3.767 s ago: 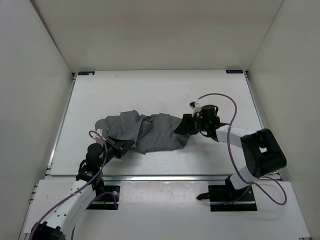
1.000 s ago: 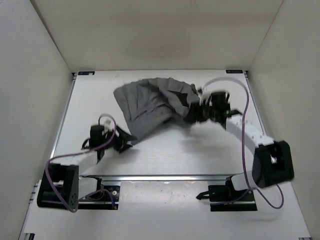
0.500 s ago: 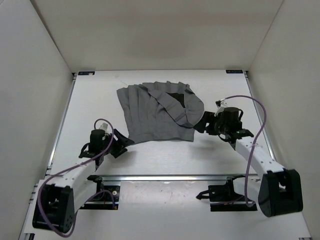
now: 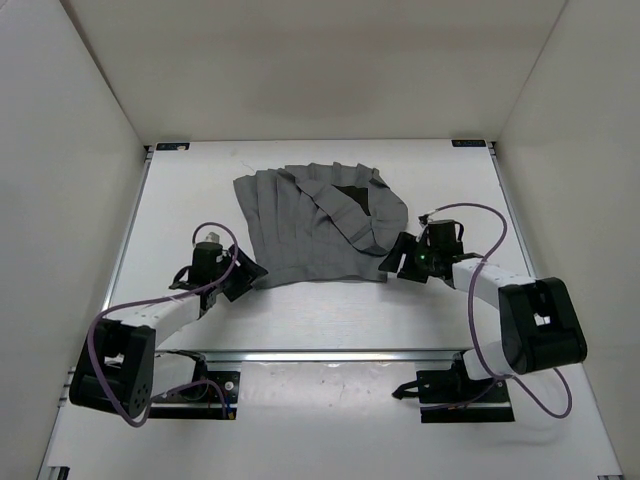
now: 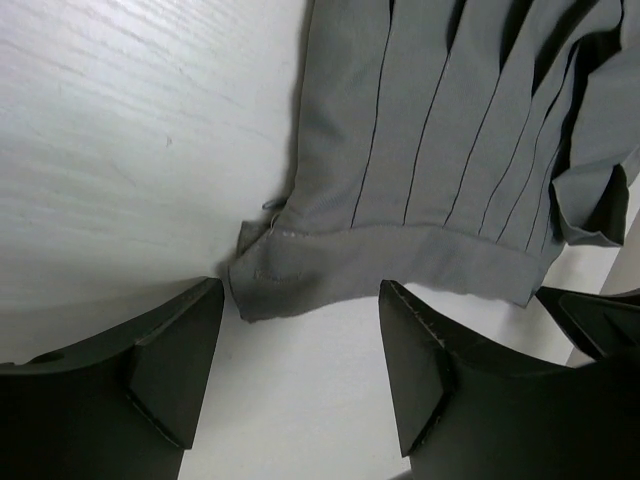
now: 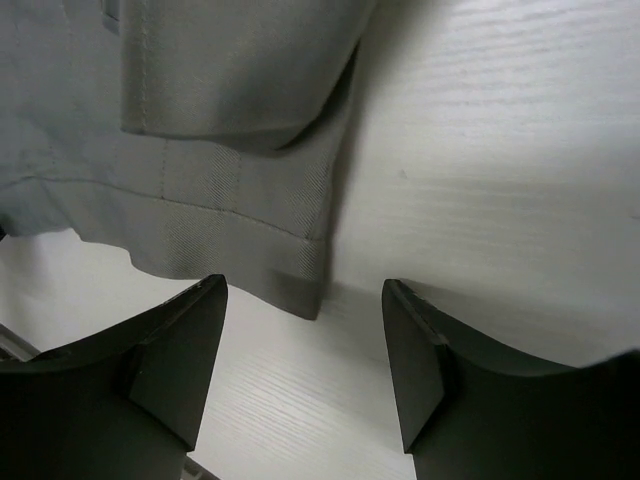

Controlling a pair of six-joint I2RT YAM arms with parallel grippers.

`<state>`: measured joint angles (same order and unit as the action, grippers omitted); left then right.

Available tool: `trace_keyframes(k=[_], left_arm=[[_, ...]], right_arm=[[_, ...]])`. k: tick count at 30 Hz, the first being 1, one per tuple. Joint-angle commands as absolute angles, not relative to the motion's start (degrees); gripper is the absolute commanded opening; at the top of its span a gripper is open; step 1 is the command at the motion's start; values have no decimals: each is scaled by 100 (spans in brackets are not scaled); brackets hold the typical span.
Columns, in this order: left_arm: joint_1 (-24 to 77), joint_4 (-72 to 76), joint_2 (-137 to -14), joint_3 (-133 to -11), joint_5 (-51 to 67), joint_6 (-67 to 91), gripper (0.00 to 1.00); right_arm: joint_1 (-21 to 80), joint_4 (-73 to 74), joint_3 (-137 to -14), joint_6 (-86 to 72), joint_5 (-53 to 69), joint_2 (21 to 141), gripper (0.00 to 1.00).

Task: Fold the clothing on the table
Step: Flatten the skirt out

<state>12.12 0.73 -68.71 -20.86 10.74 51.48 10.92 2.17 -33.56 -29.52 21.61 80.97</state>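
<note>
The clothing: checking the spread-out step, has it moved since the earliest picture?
Yes. The clothing lies spread nearer the far edge of the table, no longer bunched mid-table.

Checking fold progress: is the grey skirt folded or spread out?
Mostly spread: the clothing lies flat, pleats fanned, one flap turned over.

The clothing lies spread on the table, its pleats running away from the arms and its right side folded over itself. The left gripper sits low at the near left corner and the right gripper at the near right corner. Each seems just off the cloth.
</note>
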Motion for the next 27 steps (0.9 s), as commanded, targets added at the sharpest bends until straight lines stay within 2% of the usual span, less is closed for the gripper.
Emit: trace_keyframes(k=[1,3,5,7,9,10,11,12,13,16,21,27], left_arm=[[1230,86,-7023,-2162,563,5019,74],[1231,141,-7206,-2215,501,5019,72],[1327,228,-7312,-2267,414,5027,65],[1345,438,-7418,-2259,483,5071,57],[1336,702,-7479,-2241,711,5203,48],[1310,851,-7506,-2224,782,5194,39],[1362,1035,-7541,-2241,904,5194,25],[1388,1289,-7541,-2233,1036,5212,6],[1371,1440,-7506,-2154,1237,5195,0],[1345,1847,-7182,-2170,1669,5327,0],[1187,592,-5980,-2916,1810,5194,0],[958,-1096,-4984,-4803,1985,5036,0]], right_arm=[[1213,-176,-3366,-3085,2188,8340,61],[1300,-184,-3428,-3111,2153,8463,58],[1406,-220,-3463,-3129,2179,8587,50],[1432,-281,-3506,-3216,2346,8736,37],[1415,-238,-3542,-3181,2443,8806,29],[1432,-211,-3577,-3182,2487,8728,19],[1424,-167,-3595,-3147,2505,8710,6],[1406,-132,-3603,-3112,2514,8623,0],[1389,-45,-3577,-3068,2505,8535,0],[1257,359,-3804,-2866,2672,8192,0],[1160,1316,-4673,-2339,3216,7226,0],[1143,2556,-6553,-2083,3286,6373,0]])
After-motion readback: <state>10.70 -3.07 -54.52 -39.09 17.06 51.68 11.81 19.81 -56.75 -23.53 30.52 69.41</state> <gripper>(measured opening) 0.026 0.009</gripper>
